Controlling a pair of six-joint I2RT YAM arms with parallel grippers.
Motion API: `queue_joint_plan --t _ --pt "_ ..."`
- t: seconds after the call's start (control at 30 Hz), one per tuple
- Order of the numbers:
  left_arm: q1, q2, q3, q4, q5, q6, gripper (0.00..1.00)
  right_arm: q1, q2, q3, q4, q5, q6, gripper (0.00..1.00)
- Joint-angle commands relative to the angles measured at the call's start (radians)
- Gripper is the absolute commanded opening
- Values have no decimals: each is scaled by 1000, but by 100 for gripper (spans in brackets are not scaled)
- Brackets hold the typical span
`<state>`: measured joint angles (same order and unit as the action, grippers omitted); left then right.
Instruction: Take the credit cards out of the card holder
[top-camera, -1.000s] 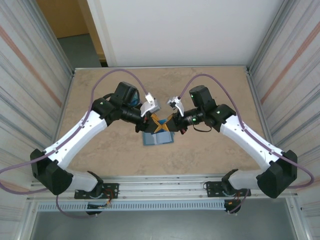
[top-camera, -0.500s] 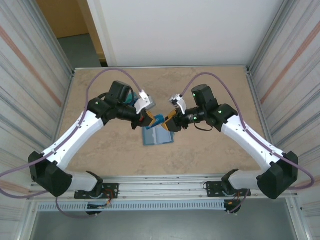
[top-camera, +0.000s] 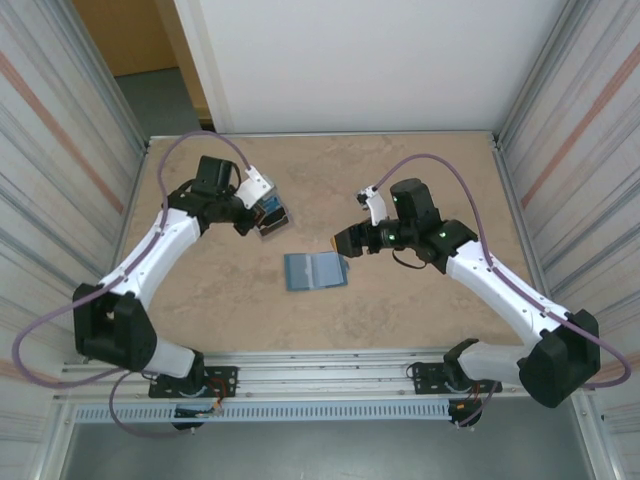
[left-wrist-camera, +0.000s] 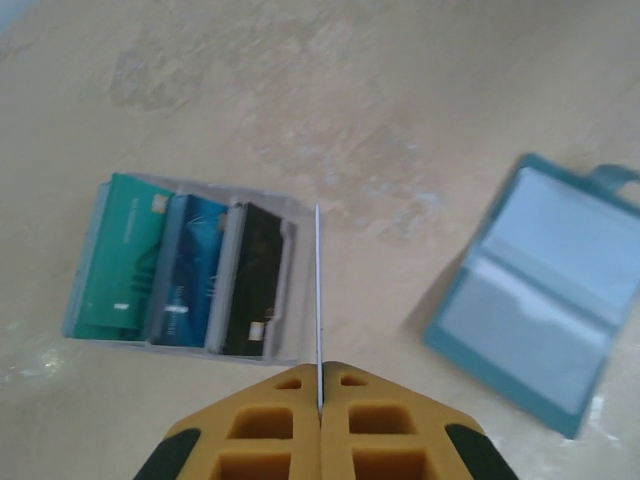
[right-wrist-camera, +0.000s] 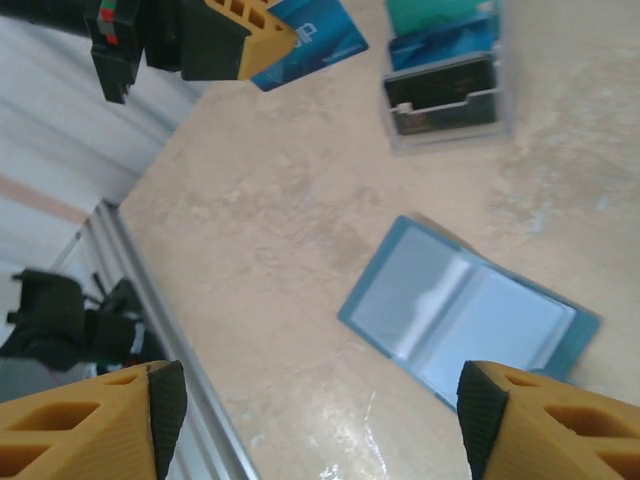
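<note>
Moved: the left gripper (top-camera: 270, 216) has swung away from the wallet (top-camera: 315, 271) to the left and rear of the table (top-camera: 420, 180). The right gripper (top-camera: 346, 243) has drawn back to the right and spread its fingers.
Left gripper: pinched tight on one blue card (right-wrist-camera: 312, 28), above the clear tray (left-wrist-camera: 283, 352).
Blue card: sticks straight out past the fingertips, its long axis roughly in line with them. The left wrist view shows it edge-on as a thin pale line. The right wrist view shows a blue face with white print.
Cards (left-wrist-camera: 180, 270): a teal, a blue and a black one side by side in the tray, long axes parallel, left of the wallet.
Wallet: on the table between the two arms, lying open and flat with its pockets facing up. Slate-blue, two panels; its long axis runs left to right in the top view.
Right gripper: fingers wide apart, nothing between them, just right of the wallet.
</note>
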<state>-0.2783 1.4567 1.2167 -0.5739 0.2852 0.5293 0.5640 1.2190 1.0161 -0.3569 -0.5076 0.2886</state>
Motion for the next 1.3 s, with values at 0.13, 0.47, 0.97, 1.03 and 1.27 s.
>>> queue_joint_plan --t 0.13,0.47,0.97,1.03,1.27 --pt "79 125 109 95 29 142 0 1 3 9 8 241 121 99" --pt "88 260 142 183 102 191 0 0 36 44 -71 333 168 99" --pt "108 345 138 224 186 176 0 -1 36 51 -82 343 192 99" --pt "109 354 146 221 183 179 0 -1 34 50 -83 346 193 99" --pt "110 396 170 186 193 193 0 -1 25 45 -86 354 193 99"
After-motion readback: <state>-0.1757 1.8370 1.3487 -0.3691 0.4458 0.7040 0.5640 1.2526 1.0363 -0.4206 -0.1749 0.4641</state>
